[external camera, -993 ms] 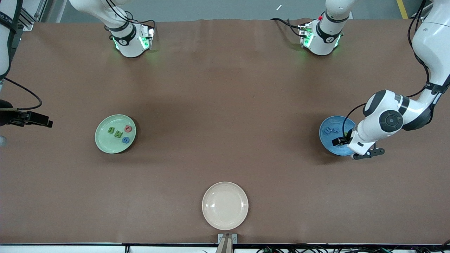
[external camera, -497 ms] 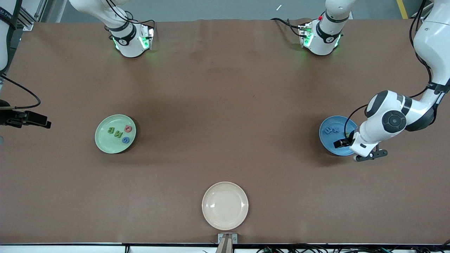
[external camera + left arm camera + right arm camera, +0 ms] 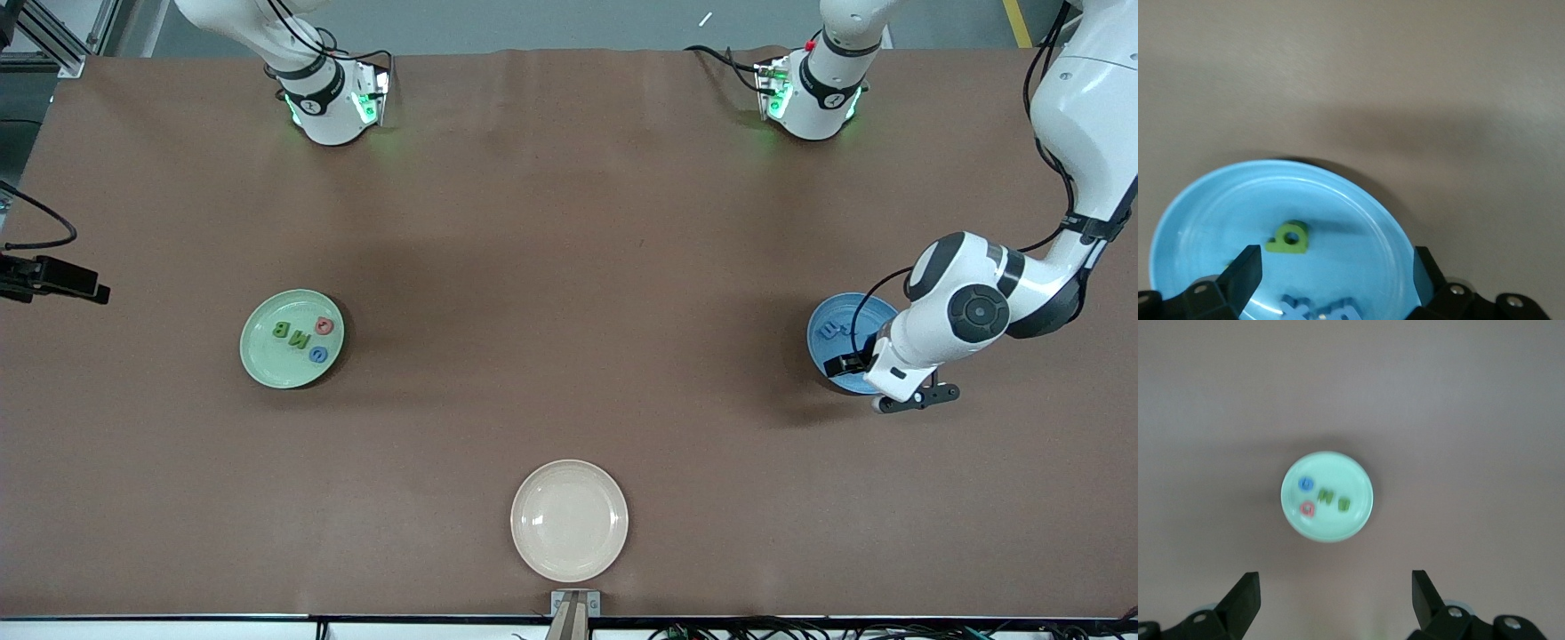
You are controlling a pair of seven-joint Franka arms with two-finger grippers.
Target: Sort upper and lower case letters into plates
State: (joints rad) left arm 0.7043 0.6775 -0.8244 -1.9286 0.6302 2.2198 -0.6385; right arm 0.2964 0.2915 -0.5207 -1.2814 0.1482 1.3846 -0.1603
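Observation:
A pale green plate point(image 3: 267, 360) lies toward the right arm's end of the table. It holds two green letters point(image 3: 292, 334), a red letter point(image 3: 324, 326) and a blue letter point(image 3: 317, 355). High above the table my right gripper point(image 3: 1335, 597) hangs open and empty, and the green plate point(image 3: 1351, 477) looks small beneath it. The bright blue plate point(image 3: 827, 311) lies toward the left arm's end and holds blue letters point(image 3: 831, 332). My left gripper point(image 3: 1335, 280) stands open low over the blue plate point(image 3: 1198, 213), above a green letter point(image 3: 1290, 238) and blue letters point(image 3: 1318, 310). The left hand covers part of that plate in the front view.
A cream-beige plate point(image 3: 569, 520) sits at the table's edge nearest the front camera, with nothing on it. The two arm bases point(image 3: 329, 98) point(image 3: 809, 89) stand along the opposite edge. Brown table surface point(image 3: 569, 311) stretches between the plates.
The left hand has shifted slightly over the blue plate toward the table's middle. The right arm's black hand part has drifted toward the view's edge. Both grippers stay open.

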